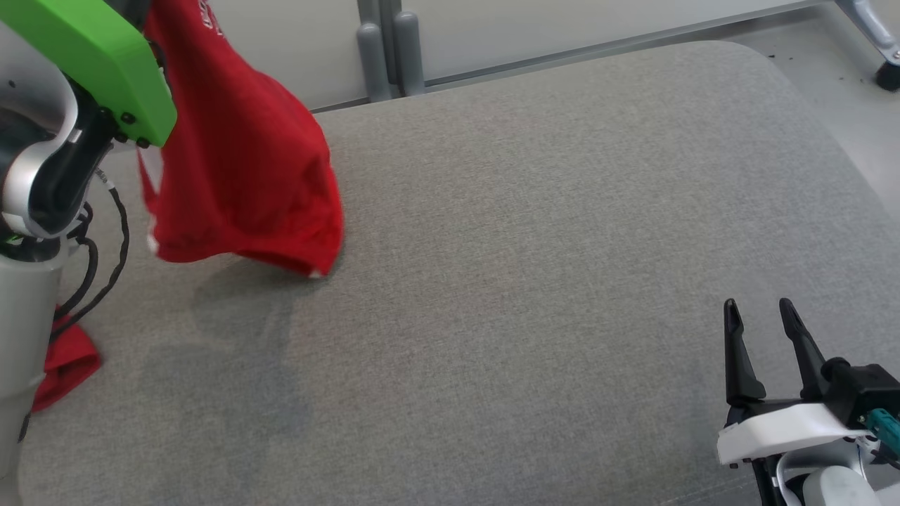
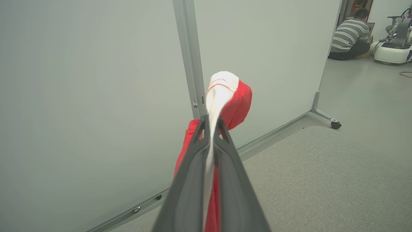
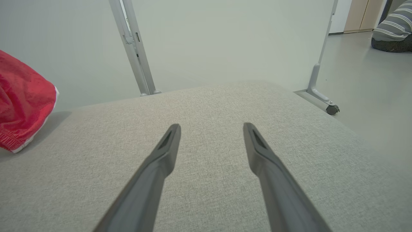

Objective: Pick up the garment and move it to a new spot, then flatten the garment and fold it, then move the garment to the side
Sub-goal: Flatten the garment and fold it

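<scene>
The red garment [image 1: 239, 161] hangs bunched from the upper left, its lower hem just above the grey table. My green left forearm [image 1: 91, 63] covers its top. In the left wrist view my left gripper [image 2: 211, 120] is shut on the garment [image 2: 238, 103], a white-trimmed edge pinched between the two fingers and red cloth trailing below. My right gripper [image 1: 758, 306] stands open low at the right, nothing between its fingers. In the right wrist view the right gripper [image 3: 211, 125] points over bare table, with the garment [image 3: 22, 103] far off to its left.
The grey padded table [image 1: 527, 246] spreads across the view. White partition panels on a grey post [image 1: 387, 49] stand behind it, with a caster foot [image 1: 889, 74] at the far right. A red scrap of cloth [image 1: 67, 362] shows beside my body. A person [image 2: 351, 38] sits on the floor beyond.
</scene>
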Controlling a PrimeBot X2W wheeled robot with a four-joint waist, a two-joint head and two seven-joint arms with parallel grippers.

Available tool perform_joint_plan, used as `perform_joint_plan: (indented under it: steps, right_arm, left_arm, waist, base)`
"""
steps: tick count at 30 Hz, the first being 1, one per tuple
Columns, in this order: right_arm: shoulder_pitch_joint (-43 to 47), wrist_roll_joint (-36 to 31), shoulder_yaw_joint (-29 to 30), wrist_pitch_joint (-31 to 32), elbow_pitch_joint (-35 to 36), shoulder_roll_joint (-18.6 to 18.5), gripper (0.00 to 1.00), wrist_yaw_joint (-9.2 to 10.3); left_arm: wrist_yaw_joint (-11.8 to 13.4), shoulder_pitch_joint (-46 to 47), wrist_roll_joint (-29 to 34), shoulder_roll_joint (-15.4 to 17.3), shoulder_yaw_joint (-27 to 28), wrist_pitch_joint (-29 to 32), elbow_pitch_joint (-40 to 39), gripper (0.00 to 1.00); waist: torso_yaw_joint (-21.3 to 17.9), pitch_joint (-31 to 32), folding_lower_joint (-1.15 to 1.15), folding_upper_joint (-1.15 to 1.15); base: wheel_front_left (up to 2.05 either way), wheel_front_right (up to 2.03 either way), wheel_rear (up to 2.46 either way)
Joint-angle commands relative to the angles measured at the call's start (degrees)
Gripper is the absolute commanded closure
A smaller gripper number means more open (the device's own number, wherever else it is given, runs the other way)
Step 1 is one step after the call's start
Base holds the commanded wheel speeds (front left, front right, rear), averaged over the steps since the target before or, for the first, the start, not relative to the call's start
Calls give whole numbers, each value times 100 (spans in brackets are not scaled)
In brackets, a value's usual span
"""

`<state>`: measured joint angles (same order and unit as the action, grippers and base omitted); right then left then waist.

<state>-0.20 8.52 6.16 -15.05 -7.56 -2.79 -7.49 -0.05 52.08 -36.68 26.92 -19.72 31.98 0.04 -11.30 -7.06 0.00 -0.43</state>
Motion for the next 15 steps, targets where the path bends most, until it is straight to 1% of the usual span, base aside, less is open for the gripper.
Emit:
perform_joint_plan:
  steps: [1,2,4,5,7,10,13,15]
  right_arm:
    - [-79,-43,-13,-19,28,-19,0,0]
    - [-126,-44,-20,-19,34,-18,0,0]
    - [-226,-10,-73,-19,39,-16,0,0]
    - [-268,21,-108,-19,32,-16,0,0]
    - [-323,78,-159,-19,23,-21,0,0]
    - [-474,134,-321,-20,14,-15,0,0]
    - [-579,194,-439,-19,4,-18,0,0]
    - [-655,221,-480,-20,-4,-18,0,0]
  left_arm:
    - [-11,-90,-62,8,24,19,-67,100]
    - [-10,-126,-83,-2,15,13,-111,100]
    - [28,-258,-142,-171,-62,-44,-156,100]
    - [39,-358,-134,-286,-166,-100,-154,100]
    - [-30,-537,14,-518,-513,-195,-81,100]
    - [46,-816,60,-1065,-955,-441,145,100]
    - [135,-1009,137,-1626,-1297,-742,490,100]
    - [196,-1074,247,-1934,-1502,-944,781,100]
  waist:
    - [237,30,0,43]
    - [279,0,0,43]
    - [337,-81,0,43]
    - [359,-119,0,43]
    - [402,-226,0,43]
    - [350,-441,0,43]
    - [192,-662,0,43]
    - [60,-801,0,43]
  base:
    - [0,0,0]
    - [0,0,0]
    - [0,0,0]
    - [0,0,0]
    - [0,0,0]
    - [0,0,0]
    - [0,0,0]
    - [0,0,0]
